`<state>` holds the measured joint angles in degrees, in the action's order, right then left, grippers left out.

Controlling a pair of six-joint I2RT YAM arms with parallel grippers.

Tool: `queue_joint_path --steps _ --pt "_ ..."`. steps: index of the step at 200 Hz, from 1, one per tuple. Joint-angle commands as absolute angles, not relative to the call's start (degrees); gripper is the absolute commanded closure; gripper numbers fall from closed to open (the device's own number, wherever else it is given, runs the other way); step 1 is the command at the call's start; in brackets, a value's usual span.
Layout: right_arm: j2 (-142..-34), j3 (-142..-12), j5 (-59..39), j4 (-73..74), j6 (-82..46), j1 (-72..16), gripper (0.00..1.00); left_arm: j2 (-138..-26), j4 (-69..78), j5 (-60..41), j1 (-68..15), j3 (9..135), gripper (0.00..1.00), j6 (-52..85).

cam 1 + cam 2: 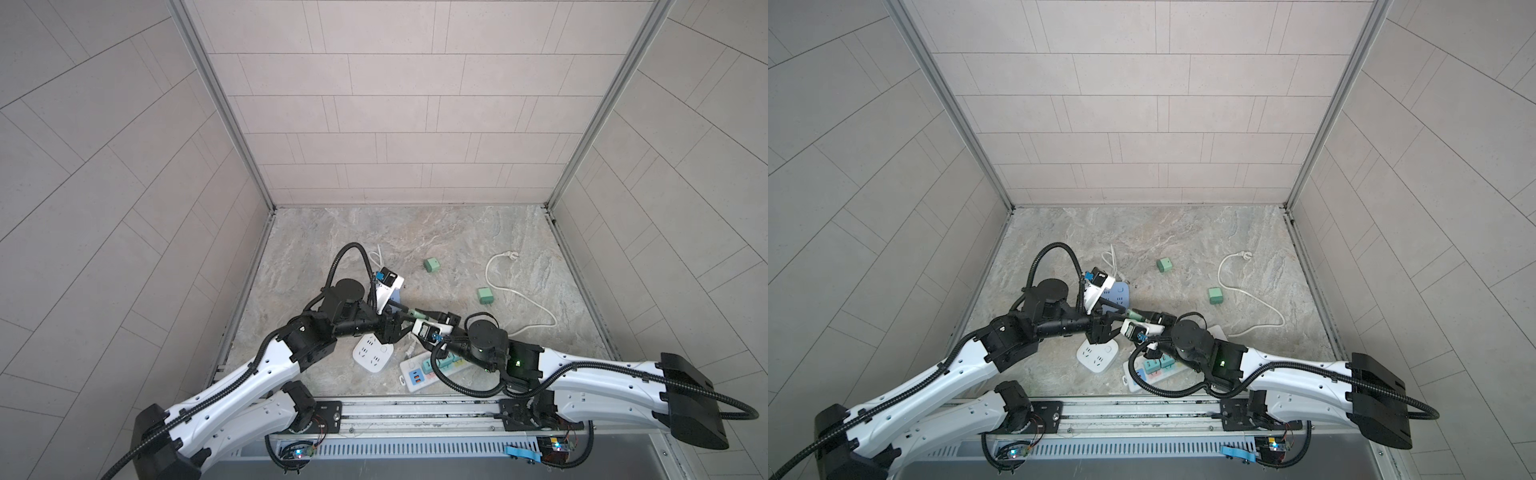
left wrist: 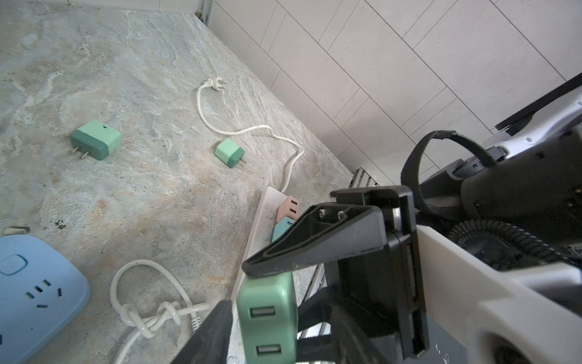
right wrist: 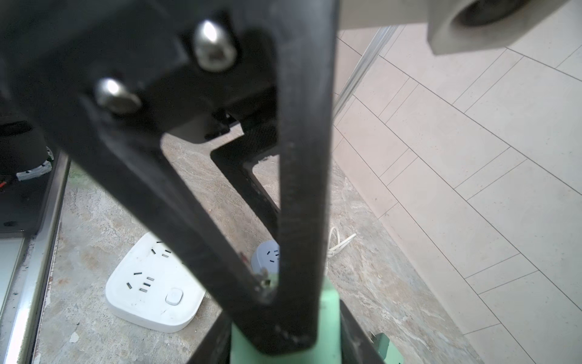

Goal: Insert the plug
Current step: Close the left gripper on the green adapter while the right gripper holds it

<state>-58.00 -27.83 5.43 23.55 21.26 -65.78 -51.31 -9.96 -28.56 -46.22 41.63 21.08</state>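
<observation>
- Basically, plug [image 2: 267, 296] is a mint-green rounded plastic block, two USB ports [image 2: 264, 312] on its face.
- Right claw [image 3: 285, 353] clamps it.
- Left claw [image 2: 264, 334] flanks it; grip unclear.

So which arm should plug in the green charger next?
Probably right: the right end effector is shut on the green charger; the left end effector just flanks it, grip unclear.

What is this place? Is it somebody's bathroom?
Probably not: it looks like a robot test booth. Tile-patterned walls box in a stone-look floor, robot arms sit on a rail at its edge, and power strips and chargers lie about.
</observation>
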Motion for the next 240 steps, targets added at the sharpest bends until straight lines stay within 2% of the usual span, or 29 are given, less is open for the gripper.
queue_joint_path --steps 1,22,72,106,195,209,228,240 --pt "-56.26 -28.06 5.11 25.53 22.96 -66.61 0.96 -51.99 -10.86 -25.97 -46.73 43.74 0.44 19.27" --pt "-55.26 -27.38 5.36 26.16 23.12 -66.65 0.96 -52.37 -11.13 -24.92 -46.67 43.79 0.45 19.33" --pt "-54.14 -26.78 6.83 27.14 24.19 -66.71 0.96 -53.44 -8.56 -29.30 -47.32 43.45 0.49 19.67" --pt "-54.31 -27.16 6.15 26.76 24.91 -66.71 0.96 -55.35 -9.65 -29.97 -47.68 45.11 0.60 18.99" --pt "-54.62 -27.34 6.03 27.83 26.76 -66.70 0.96 -56.77 -10.81 -31.09 -48.14 46.38 0.72 17.71" --pt "-54.64 -27.47 6.10 27.89 26.55 -66.70 0.87 -56.96 -10.81 -31.28 -48.16 46.48 0.76 17.26" --pt "-54.53 -27.00 6.49 28.28 25.81 -66.70 0.56 -57.19 -10.98 -31.37 -48.14 47.07 0.85 15.59" --pt "-54.28 -26.55 7.58 28.74 25.60 -66.63 0.44 -57.61 -10.98 -29.94 -48.16 47.87 0.91 14.17"
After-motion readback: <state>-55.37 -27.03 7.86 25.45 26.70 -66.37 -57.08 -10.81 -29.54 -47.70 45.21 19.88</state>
